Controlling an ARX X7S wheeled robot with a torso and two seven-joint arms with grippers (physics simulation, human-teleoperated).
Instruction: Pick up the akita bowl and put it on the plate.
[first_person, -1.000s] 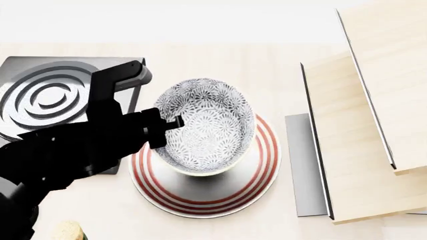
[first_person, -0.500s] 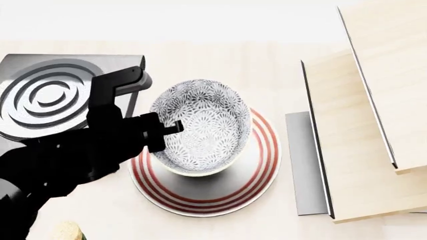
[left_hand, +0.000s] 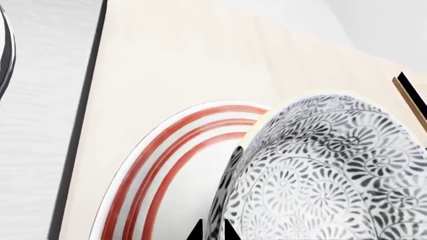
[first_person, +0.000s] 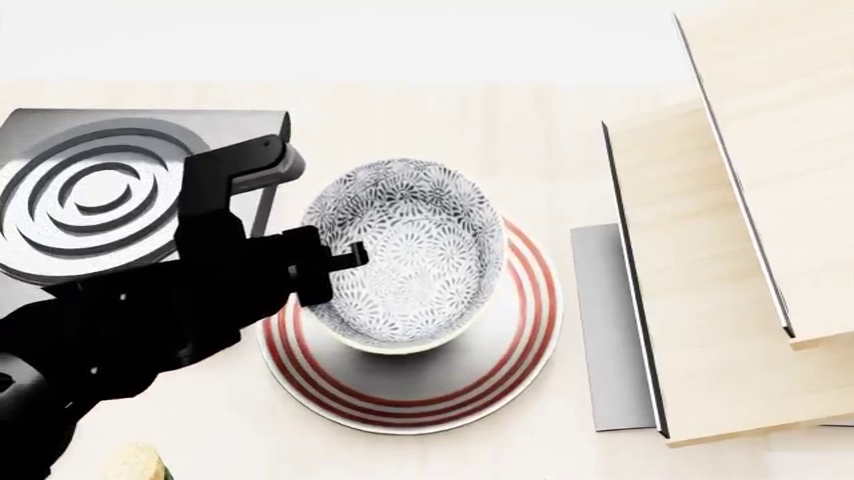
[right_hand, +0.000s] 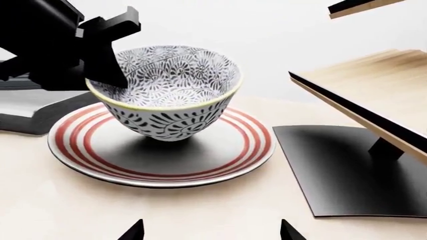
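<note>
The akita bowl (first_person: 407, 250), grey-and-white floral with a pale rim, is held tilted over the middle of the red-ringed white plate (first_person: 454, 385). My left gripper (first_person: 334, 265) is shut on the bowl's left rim, one finger inside and one outside. In the left wrist view the jaws (left_hand: 213, 231) pinch the bowl (left_hand: 333, 170) wall, with the plate (left_hand: 167, 165) below. In the right wrist view the bowl (right_hand: 167, 117) has its foot at the plate (right_hand: 167, 170) surface; whether they touch I cannot tell. My right gripper (right_hand: 210, 232) stands open in front of the plate, holding nothing.
A square dark grey burner (first_person: 94, 190) with circular grooves lies left of the plate, under my left arm. Slanted wooden shelf boards (first_person: 721, 280) on a dark base (first_person: 607, 330) stand to the right. A pale yellow object (first_person: 134, 462) shows at the bottom left edge.
The bowl, held by my left gripper, has shifted only slightly and is still tilted over the plate. It has barely moved in the last half second.
</note>
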